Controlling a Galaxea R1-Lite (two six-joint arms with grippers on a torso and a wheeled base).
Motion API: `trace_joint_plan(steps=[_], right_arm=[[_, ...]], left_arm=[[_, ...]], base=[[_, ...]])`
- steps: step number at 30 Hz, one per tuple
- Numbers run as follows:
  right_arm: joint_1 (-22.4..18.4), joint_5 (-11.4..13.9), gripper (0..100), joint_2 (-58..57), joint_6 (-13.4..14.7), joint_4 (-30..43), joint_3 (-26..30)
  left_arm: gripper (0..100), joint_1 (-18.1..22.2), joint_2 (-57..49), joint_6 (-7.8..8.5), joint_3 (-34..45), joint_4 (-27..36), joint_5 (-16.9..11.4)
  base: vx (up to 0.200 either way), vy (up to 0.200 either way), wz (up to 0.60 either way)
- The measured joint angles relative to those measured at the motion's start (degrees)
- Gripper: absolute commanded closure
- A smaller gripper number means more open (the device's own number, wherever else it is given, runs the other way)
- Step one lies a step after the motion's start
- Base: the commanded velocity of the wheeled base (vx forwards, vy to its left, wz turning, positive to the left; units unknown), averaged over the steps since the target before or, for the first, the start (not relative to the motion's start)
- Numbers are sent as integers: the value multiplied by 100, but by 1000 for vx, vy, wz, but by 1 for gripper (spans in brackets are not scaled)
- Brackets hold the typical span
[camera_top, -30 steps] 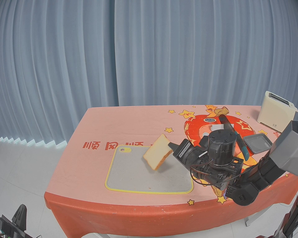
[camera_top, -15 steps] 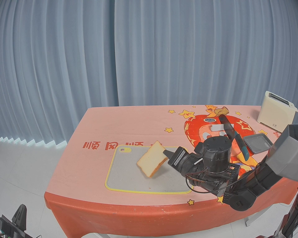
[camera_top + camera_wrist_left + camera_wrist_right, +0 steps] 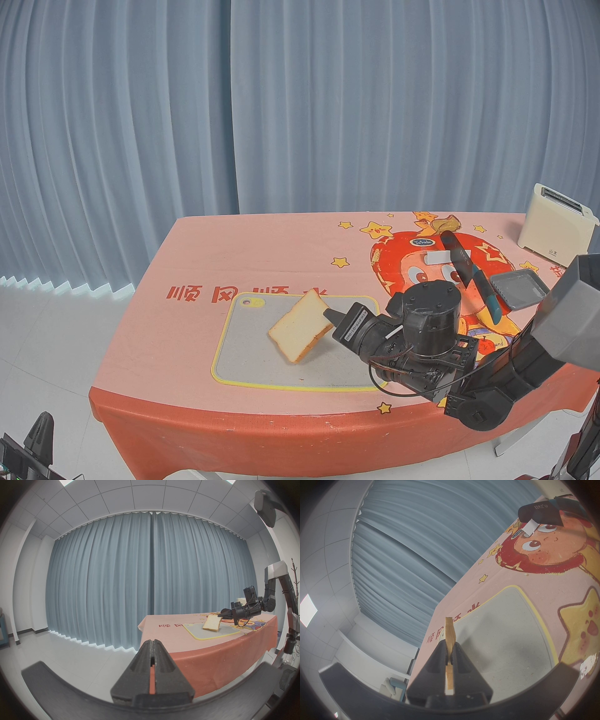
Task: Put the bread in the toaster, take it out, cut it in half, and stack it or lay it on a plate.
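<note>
- Lowering toward the cutting board [image 3: 250,350], the right gripper [image 3: 328,315] carries the bread [image 3: 300,325] down and to the robot's left compared with 1 second ago, when the slice hung higher over the board's far right part.
- The slice is now tilted, its lower corner very near the board; I cannot tell whether it touches.
- The right gripper's fingers are clamped on the upper edge of the slice, which the right wrist view shows edge-on between them.
- The left gripper [image 3: 152,655] hangs low beside the table [image 3: 187,262], its fingers pressed together on nothing.
- My reading: the toaster [image 3: 556,225] step seems done, and the bread is being laid down for cutting. Release comes next, then fetching the knife [image 3: 465,265], which lies near the grey plate [image 3: 519,290] on the right.
- The slice could flop or slide if let go while tilted.
- Writing: large red characters [image 3: 206,292] run across the cloth just beyond the board, partly hidden by it. Small print sits on the toaster's front and on the knife blade, too small to make out.
</note>
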Motion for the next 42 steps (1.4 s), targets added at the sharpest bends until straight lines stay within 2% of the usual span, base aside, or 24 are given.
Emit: trace_joint_plan(steps=[20, 21, 29, 38, 42], right_arm=[[20, -80, 100, 6, -7, 2, 37], [20, -80, 0, 6, -9, 2, 33], [48, -88, 0, -2, -35, 41, 43], [111, -90, 0, -66, -367, 189, 41], [128, -88, 0, -116, -411, 608, -11]], left_arm=[[100, -5, 0, 0, 0, 0, 2], [100, 0, 0, 0, 0, 0, 0], [100, -6, 0, -2, 0, 0, 0], [100, -5, 0, 0, 0, 0, 0], [100, -5, 0, 0, 0, 0, 2]], base=[[0, 0, 0], [0, 0, 0], [0, 0, 0], [0, 0, 0], [0, 0, 0]])
